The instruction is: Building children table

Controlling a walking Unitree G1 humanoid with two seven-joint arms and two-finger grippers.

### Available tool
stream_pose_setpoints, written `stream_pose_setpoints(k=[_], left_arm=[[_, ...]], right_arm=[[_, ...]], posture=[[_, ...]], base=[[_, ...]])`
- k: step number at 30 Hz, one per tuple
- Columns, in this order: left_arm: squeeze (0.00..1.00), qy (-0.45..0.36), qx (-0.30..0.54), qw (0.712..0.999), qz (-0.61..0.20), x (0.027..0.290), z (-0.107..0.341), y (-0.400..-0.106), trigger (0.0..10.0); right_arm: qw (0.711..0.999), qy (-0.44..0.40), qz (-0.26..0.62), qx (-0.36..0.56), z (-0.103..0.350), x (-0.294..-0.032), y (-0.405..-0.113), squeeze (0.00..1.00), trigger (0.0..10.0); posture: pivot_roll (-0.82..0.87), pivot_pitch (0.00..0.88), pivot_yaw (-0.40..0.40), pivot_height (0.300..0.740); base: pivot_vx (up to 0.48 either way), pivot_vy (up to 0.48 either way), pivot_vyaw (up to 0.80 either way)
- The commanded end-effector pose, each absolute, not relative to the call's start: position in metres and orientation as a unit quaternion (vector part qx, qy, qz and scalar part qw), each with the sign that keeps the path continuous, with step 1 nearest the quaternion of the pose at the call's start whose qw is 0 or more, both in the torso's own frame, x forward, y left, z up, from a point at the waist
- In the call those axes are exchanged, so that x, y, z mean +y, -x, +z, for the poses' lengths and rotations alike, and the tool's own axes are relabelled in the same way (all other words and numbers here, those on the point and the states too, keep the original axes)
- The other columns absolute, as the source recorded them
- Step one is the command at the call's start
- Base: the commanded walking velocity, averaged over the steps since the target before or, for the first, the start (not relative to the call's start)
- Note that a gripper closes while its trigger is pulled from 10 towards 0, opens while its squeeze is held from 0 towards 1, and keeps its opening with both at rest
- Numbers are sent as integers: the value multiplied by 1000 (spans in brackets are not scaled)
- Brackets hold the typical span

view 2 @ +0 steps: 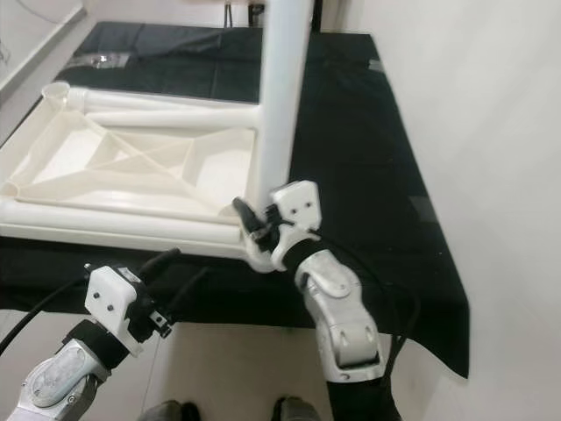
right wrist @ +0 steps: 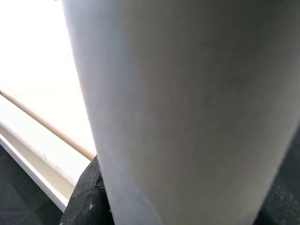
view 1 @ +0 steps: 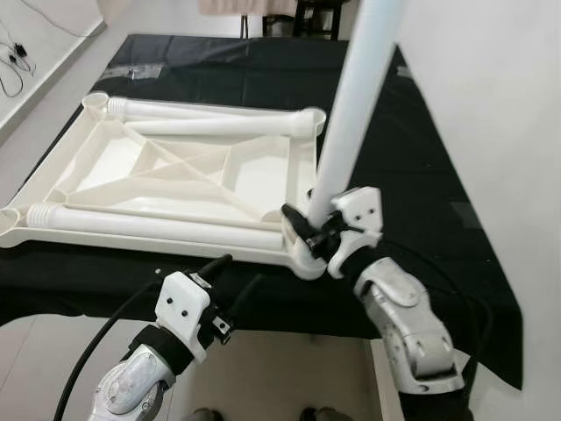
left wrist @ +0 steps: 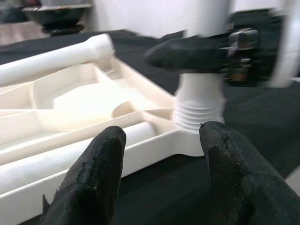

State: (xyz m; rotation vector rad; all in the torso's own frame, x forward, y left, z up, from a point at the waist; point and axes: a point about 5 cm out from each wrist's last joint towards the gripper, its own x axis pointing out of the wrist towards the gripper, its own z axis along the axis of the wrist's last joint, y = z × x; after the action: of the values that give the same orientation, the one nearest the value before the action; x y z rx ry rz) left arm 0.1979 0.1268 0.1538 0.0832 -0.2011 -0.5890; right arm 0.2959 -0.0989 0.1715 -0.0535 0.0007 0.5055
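A white plastic table top (view 1: 254,180) lies upside down on a black cloth. Three loose white legs rest in it: one along the near side (view 1: 158,226) and two at the far side (view 1: 219,127). Another white leg (view 1: 355,96) stands upright in the near right corner socket (left wrist: 199,110), its threaded end seated there. My right gripper (view 1: 317,230) is shut on this leg just above the socket; the leg (right wrist: 187,112) sits right up against the right wrist camera. My left gripper (view 1: 243,269) hangs open just below the top's near edge, left of the socket, its fingers (left wrist: 93,178) holding nothing.
The black cloth (view 1: 421,175) covers a low surface that ends just in front of me. A white wall (view 1: 508,105) runs close along the right side. Cables (view 1: 13,61) hang against a wall at far left. Dark furniture (view 1: 307,13) stands beyond the far edge.
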Motion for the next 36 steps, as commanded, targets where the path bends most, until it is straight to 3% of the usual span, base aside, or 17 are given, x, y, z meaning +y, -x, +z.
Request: stream_pose_setpoints(k=[1,2,4,5,6,8,11,12,13,19,25,26,28,36], left_arm=[[0,-33,-92,952,-289,128,149,-196,10000],[0,-18,-75,952,-297,127,142,-197,10000],[0,12,-49,946,-320,124,135,-195,10000],[0,19,-41,943,-329,123,133,-194,10000],[0,31,-34,938,-344,120,131,-193,10000],[0,44,-27,931,-361,117,129,-192,10000],[0,54,-22,927,-371,114,126,-198,10000],[0,54,-22,927,-371,114,126,-198,10000],[0,56,-22,926,-373,112,124,-201,10000],[0,62,-25,926,-371,111,122,-207,10000],[0,63,-26,928,-366,111,121,-211,10000],[0,62,-27,929,-364,111,121,-212,10000],[0,61,-29,930,-362,110,121,-213,10000],[0,61,-31,930,-361,109,120,-213,10000]], right_arm=[[969,52,219,100,134,-110,-295,0,0],[971,45,217,94,136,-108,-301,0,10000],[968,24,239,75,146,-104,-308,0,10000],[964,18,258,62,151,-102,-311,212,10000],[960,4,277,49,157,-100,-313,1000,10000],[956,-10,292,37,162,-97,-313,1000,10000],[920,-22,391,-5,181,-96,-317,1000,10000],[920,-22,391,-5,181,-96,-317,1000,10000],[900,-5,435,-29,191,-100,-322,0,10000],[858,14,512,-40,203,-111,-339,0,10000],[845,15,534,-36,209,-111,-354,0,9647],[838,12,544,-31,209,-110,-357,0,0],[824,4,566,-13,203,-111,-362,0,0],[836,9,548,6,196,-117,-372,0,0]], posture=[[78,129,-46,740],[75,115,-46,740],[74,114,-45,740],[70,106,-41,740],[70,106,-41,740],[70,106,-41,740],[74,90,-45,740],[74,90,-45,740],[76,87,-48,740],[86,72,-64,740],[98,67,-73,740],[106,63,-79,740],[108,62,-81,740],[109,64,-85,740]], base=[[0,0,0],[0,0,0],[0,0,0],[0,0,0],[0,0,0],[0,0,0],[0,0,0],[0,0,0],[0,0,0],[0,0,0],[0,0,0],[0,0,0],[0,0,0],[0,0,0]])
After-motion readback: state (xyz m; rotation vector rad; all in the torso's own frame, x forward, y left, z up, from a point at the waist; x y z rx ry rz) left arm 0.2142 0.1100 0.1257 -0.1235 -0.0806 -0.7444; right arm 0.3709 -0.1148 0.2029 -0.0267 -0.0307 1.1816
